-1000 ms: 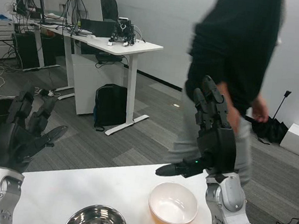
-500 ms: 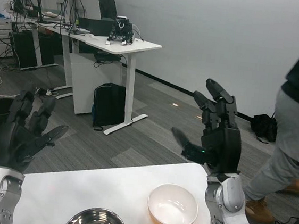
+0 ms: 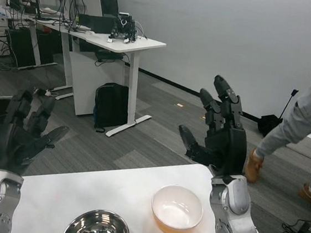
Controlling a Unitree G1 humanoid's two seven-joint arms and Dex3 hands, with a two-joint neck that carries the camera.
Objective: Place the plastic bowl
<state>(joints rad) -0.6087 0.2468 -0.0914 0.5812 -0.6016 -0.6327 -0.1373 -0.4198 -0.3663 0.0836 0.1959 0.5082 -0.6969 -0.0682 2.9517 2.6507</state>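
Note:
A cream plastic bowl [image 3: 177, 207] stands upright on the white table [image 3: 130, 194], near its right edge. My right hand [image 3: 218, 135] is raised above and just right of the bowl, fingers spread, holding nothing. My left hand [image 3: 19, 135] is lifted over the table's left end, fingers apart and empty, well away from the bowl.
A shiny metal bowl [image 3: 98, 229] sits at the table's near edge, left of the plastic bowl. A person [image 3: 304, 132] walks on the floor at the far right. A white desk [image 3: 110, 42] with a black backpack [image 3: 111, 106] stands behind.
The person has walked from behind my right hand out to the far right. My right hand's thumb has swung from pointing left to up and left. The view has shifted slightly.

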